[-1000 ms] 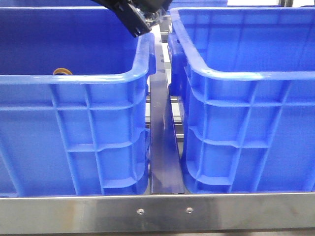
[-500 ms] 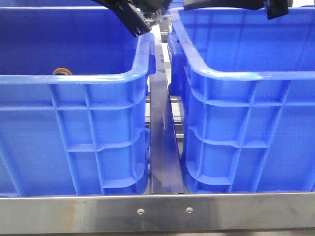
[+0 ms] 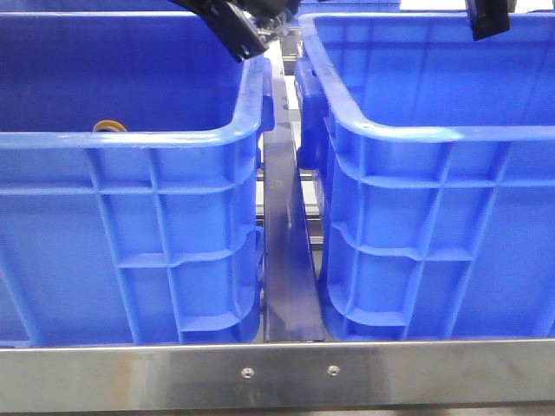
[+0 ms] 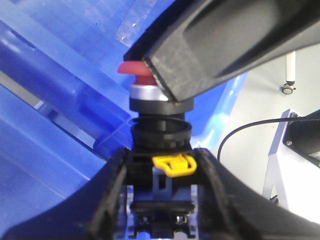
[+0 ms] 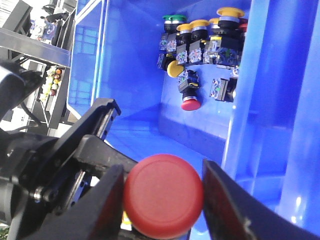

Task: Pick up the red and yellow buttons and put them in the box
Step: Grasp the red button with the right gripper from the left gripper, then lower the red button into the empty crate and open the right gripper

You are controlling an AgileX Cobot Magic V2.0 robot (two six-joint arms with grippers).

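I'm lifting the R gripper, clenched on a red button, up since 0.5 s ago; L gripper also clamps one, so both go to box.

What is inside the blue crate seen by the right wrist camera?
In the blue crate, a cluster of push buttons lies in one corner: yellow caps, some red, one green. The red button held in the right gripper hides the floor behind it.

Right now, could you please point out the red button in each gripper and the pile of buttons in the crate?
Left gripper's red button (image 4: 131,70): left wrist view, edge of its red cap.
Right gripper's red button (image 5: 163,195): right wrist view, middle of its cap.
Button pile (image 5: 202,47): right wrist view, a middle button's body.
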